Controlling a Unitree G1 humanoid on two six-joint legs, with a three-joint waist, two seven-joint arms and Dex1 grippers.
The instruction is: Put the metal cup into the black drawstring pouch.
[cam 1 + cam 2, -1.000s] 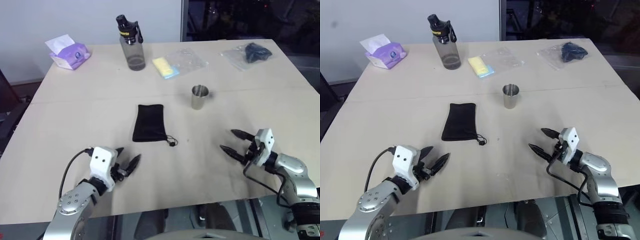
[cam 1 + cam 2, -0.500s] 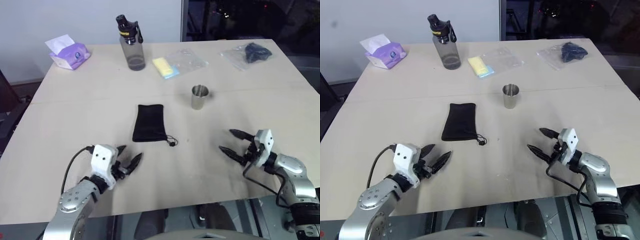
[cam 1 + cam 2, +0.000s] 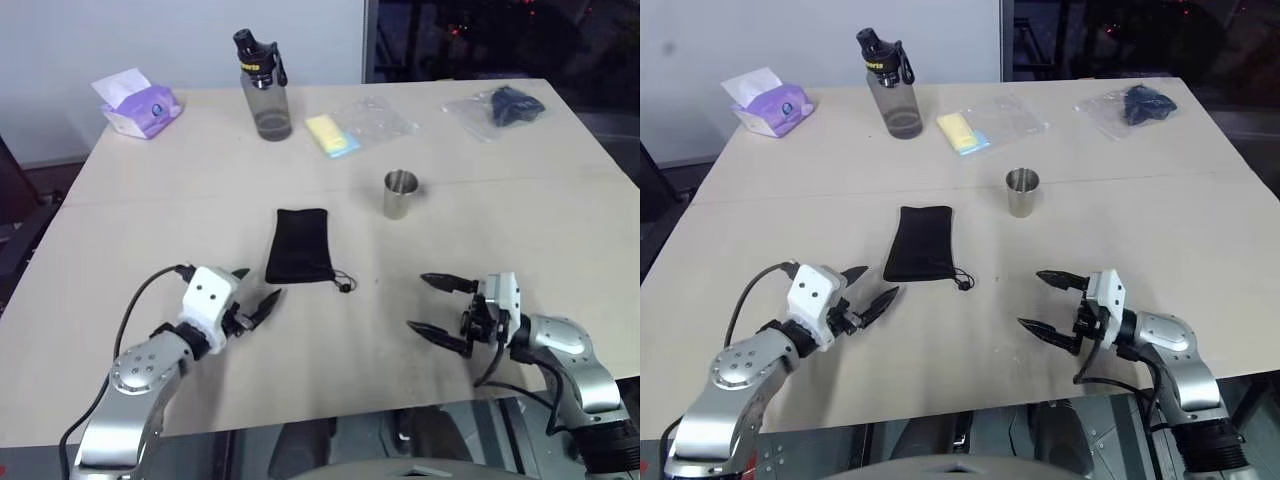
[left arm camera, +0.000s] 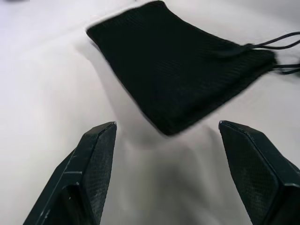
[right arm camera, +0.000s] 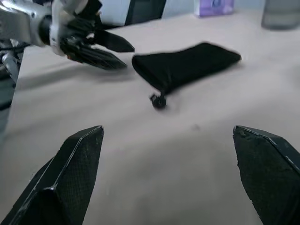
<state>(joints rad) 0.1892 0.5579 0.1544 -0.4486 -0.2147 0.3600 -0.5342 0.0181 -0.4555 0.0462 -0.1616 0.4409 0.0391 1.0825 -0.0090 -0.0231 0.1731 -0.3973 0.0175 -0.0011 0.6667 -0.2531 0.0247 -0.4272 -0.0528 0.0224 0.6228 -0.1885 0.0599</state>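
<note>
left gripper (image 3: 262, 303) hovers low over the near part of the bench (image 3: 150, 220), jaws apart, empty, aimed at the near left corner of the black drawstring pouch (image 3: 298, 245). right gripper (image 3: 436, 306) sits near the bench's front edge on the right, turned sideways toward the middle, jaws spread wide, empty. pouch lies flat mid-bench, cord end (image 3: 343, 284) toward the robot, knot trailing off to the right. metal cup (image 3: 400, 194) stands upright beyond it and to the right, well apart from both grippers and the pouch.

step in hand looks like the approach: left to the pouch, right probably to its cord end too. to do it well, left should pinch just one layer at the cord-end mouth, not the whole flat pouch, so the opening can gape. right needs to swing inward and close on the cord end low enough to catch the cloth.

far side: grey bottle (image 3: 264, 88), tissue pack (image 3: 137, 102), yellow item in clear bag (image 3: 340, 131), dark bundle in plastic bag (image 3: 500, 108), all untouched.
</note>
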